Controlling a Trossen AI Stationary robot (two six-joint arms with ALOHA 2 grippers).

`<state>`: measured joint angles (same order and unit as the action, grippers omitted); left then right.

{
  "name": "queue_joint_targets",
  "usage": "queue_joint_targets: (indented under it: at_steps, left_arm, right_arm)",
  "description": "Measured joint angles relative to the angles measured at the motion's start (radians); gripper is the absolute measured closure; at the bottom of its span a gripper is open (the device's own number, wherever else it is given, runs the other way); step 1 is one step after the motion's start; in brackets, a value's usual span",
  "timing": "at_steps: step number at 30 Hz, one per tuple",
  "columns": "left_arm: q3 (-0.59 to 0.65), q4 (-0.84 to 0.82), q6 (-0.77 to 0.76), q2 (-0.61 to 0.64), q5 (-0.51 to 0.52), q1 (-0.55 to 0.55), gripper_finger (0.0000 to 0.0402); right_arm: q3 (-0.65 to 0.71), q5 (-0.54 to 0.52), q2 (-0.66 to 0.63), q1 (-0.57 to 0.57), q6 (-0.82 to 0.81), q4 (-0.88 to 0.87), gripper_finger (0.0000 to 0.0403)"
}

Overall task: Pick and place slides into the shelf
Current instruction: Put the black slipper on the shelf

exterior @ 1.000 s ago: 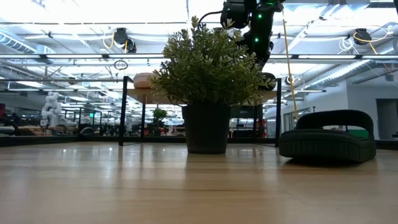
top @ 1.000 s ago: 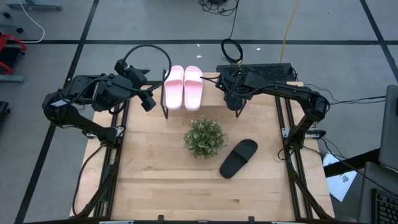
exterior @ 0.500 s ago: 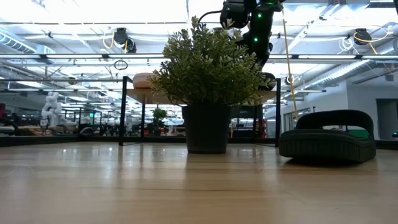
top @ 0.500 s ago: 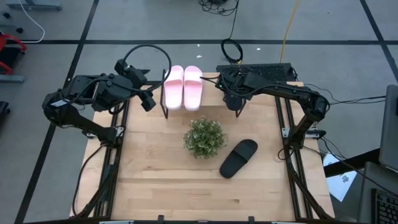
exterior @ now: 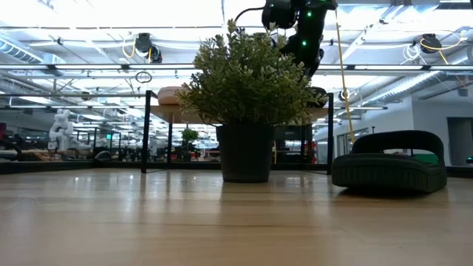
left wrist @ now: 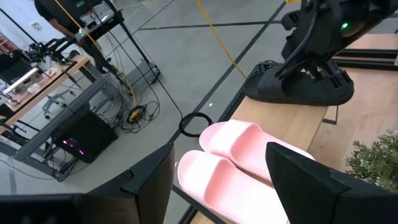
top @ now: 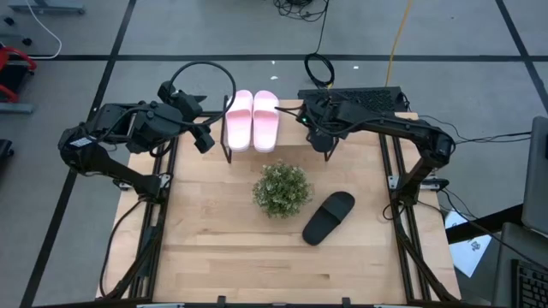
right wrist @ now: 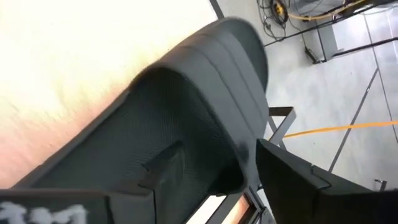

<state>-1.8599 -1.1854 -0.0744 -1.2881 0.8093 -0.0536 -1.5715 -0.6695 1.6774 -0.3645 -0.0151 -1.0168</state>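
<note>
On the shelf (top: 293,128) at the far middle of the table, two light pink slides (top: 252,120) lie side by side on the left half of its top. One black slide (left wrist: 298,90) lies on the right half of the top. My right gripper (right wrist: 205,174) is just above this slide, open, with the strap (right wrist: 193,118) between its fingers. A second black slide (top: 329,216) lies sole down on the table, near right of the plant. My left gripper (top: 205,141) waits open by the shelf's left end. My right gripper has just opened to let go of the black slide on the shelf, its open fingers (right wrist: 311,186) on either side of the wide strap. I cannot tell whether they touch it. The slide lies sole down on the shelf's top (left wrist: 273,115).
A potted plant (top: 281,188) stands mid-table, just in front of the shelf and beside the loose black slide (exterior: 388,164). Bare tabletop (top: 223,248) stretches across the near half. Black frame rails (top: 398,214) run along both table sides.
My right gripper has opened above the shelf's right end. The black slide below it stays on the shelf.
</note>
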Motion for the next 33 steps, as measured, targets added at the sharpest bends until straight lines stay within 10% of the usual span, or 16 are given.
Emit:
queue_joint_targets:
  at_steps: [18, 33]
  left_arm:
    - [0.0, 0.0, 0.017, 0.0, 0.0, 0.0, 0.0146]
    - [0.0, 0.0, 0.028, 0.0, 0.0, 0.0, 0.0146]
  right_arm:
    - [0.0, 0.005, -0.154, 0.081, 0.056, -0.001, 0.0171]
    - [-0.002, 0.746, -0.41, 0.342, -0.146, -0.286, 0.017]
